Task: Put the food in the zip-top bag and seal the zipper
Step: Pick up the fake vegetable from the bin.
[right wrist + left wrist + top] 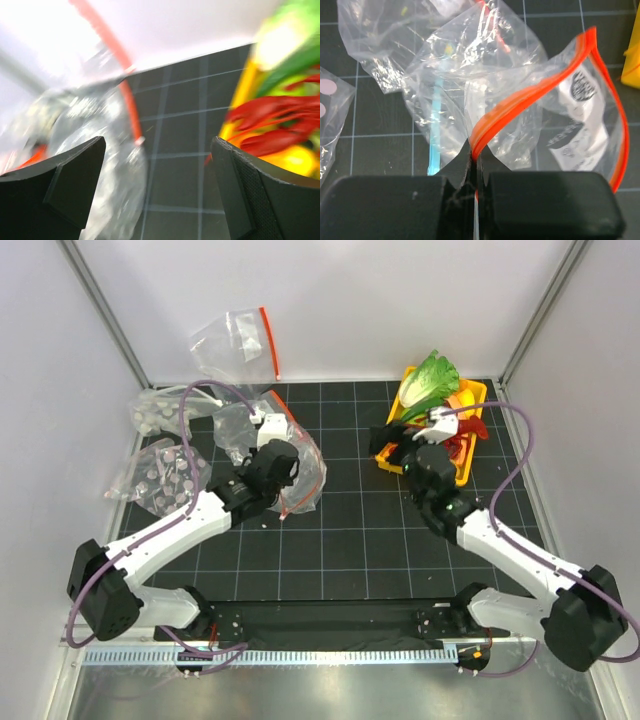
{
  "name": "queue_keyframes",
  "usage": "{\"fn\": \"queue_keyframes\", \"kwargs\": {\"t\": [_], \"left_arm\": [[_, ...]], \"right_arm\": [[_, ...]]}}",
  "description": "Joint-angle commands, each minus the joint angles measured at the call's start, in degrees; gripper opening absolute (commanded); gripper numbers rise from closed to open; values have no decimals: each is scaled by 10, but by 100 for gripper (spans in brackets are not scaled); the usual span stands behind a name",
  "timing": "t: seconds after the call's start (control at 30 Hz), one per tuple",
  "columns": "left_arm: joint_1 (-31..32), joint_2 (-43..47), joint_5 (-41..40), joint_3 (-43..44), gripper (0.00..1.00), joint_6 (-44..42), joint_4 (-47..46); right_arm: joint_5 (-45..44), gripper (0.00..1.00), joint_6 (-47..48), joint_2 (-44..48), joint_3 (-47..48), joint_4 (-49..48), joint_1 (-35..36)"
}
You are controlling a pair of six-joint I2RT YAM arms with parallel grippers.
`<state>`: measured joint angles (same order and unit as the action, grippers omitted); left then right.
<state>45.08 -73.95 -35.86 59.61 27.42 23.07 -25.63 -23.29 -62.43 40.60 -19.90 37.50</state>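
Black grid table [340, 540], white walls. Left claw [476, 165] pinched tight on zipper [530, 97]; zip-top bag [570, 115] on table's left side, mouth open. Right claw [157, 165] wide apart, empty, by yellow tray [466, 472] holding lettuce [432, 380]. Step looks like: fetch food. Next: grab lettuce, drop into bag mouth.

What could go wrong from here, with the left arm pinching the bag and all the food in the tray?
The left fingers pinch just the zipper edge, so the zip-top bag may slip free when food pushes in. Only one side of the mouth is held, so the lettuce might catch on the free lip. The open right fingers face the tray, where a red lobster lies among the food and could get grabbed instead.
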Motion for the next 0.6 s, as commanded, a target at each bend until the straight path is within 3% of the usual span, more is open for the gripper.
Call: {"fn": "queue_keyframes", "kwargs": {"t": [0.0,0.07,0.23,0.33,0.4,0.57], "left_arm": [[0,-9,-53,37,0,20,-10],[0,-14,-60,24,0,27,-25],[1,6,-12,-34,0,43,-86],[1,14,25,-31,0,46,-94],[2,13,26,-31,0,51,-93],[1,8,25,-31,0,53,-92]], "right_arm": [[-49,96,-101,-30,85,58,-58],[-92,99,-123,-84,124,79,-86],[-76,98,-162,-202,230,86,-154],[-70,98,-221,-282,279,101,-197],[-113,97,-319,-337,314,145,-218],[-66,93,-345,-427,339,78,-240]]}}
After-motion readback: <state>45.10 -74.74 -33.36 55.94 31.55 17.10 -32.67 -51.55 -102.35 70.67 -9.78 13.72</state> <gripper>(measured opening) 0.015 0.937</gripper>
